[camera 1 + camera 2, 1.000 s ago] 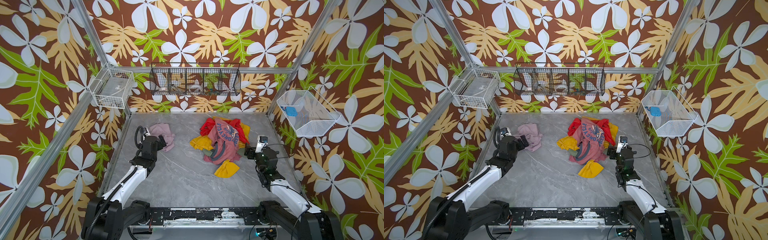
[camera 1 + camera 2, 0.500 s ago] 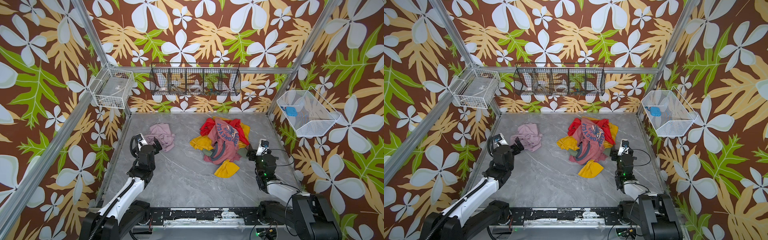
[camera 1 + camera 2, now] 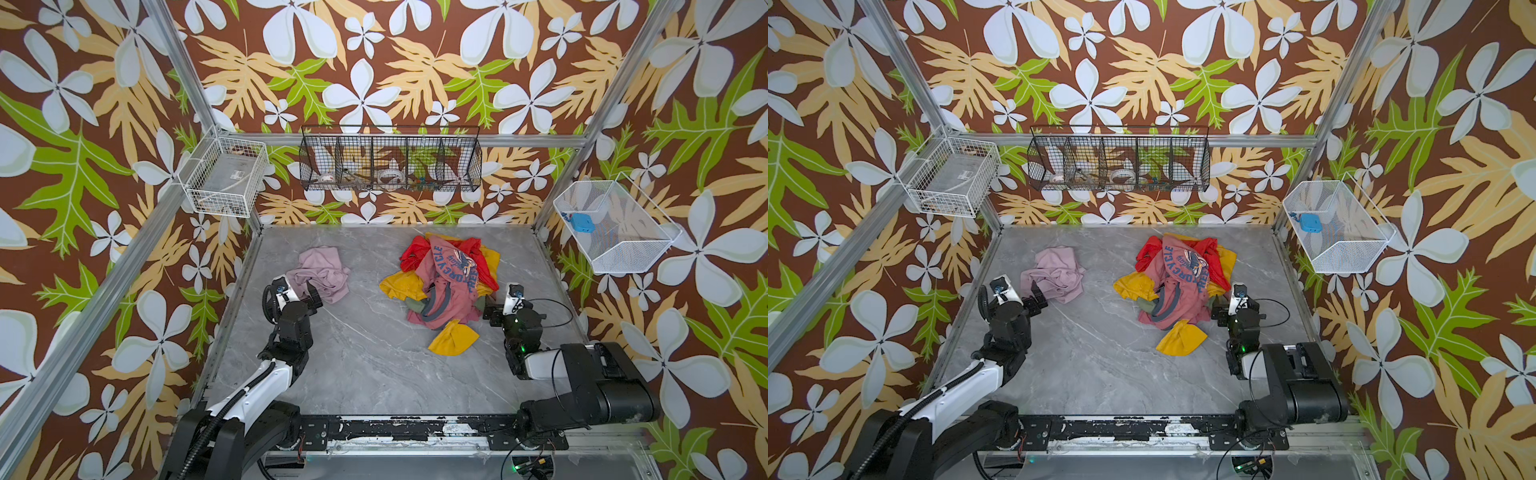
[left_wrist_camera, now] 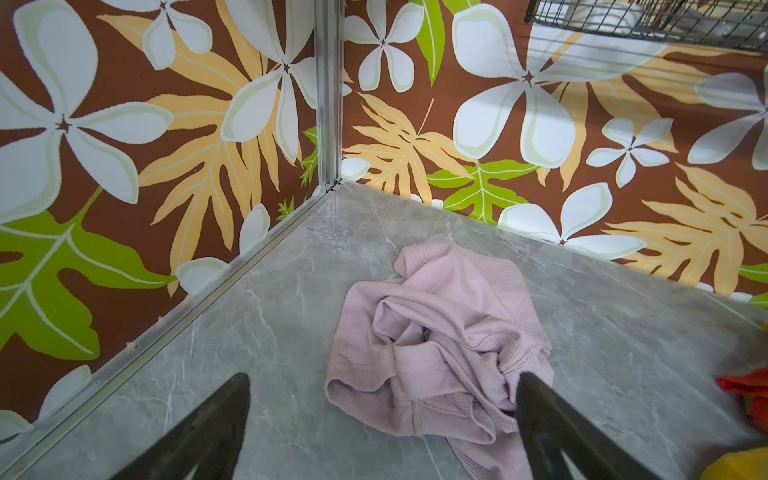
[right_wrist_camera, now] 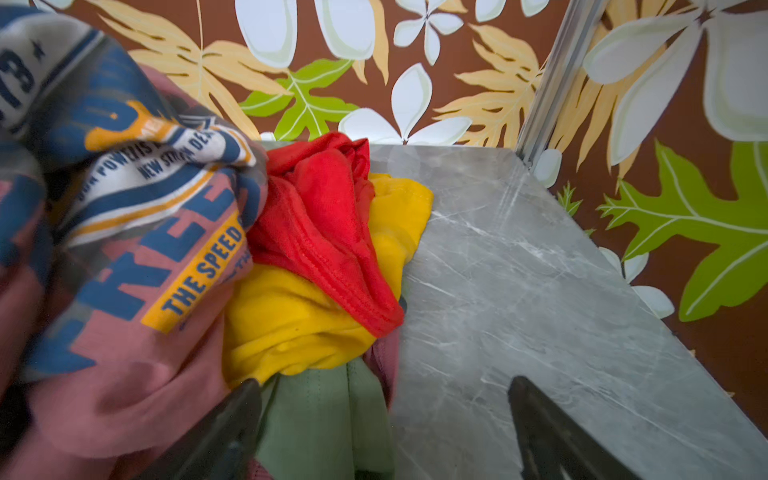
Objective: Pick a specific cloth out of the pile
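Top views, cloth: in both top views the pale lilac-pink cloth (image 3: 322, 272) lies crumpled on the grey tabletop (image 3: 374, 365), left of the pile (image 3: 444, 286) and well apart from it.
Top views, grippers: the left gripper (image 3: 305, 291) sits at the cloth's near edge; the right gripper (image 3: 488, 311) sits at the pile's near right edge.
Left wrist, left gripper: jaws spread wide, holding nothing; one finger (image 4: 540, 399) overlaps the cloth's near edge.
Right wrist, right gripper: jaws wide apart, nothing held; one finger (image 5: 245, 403) lies against the pile's olive and yellow folds, the other over bare tabletop.
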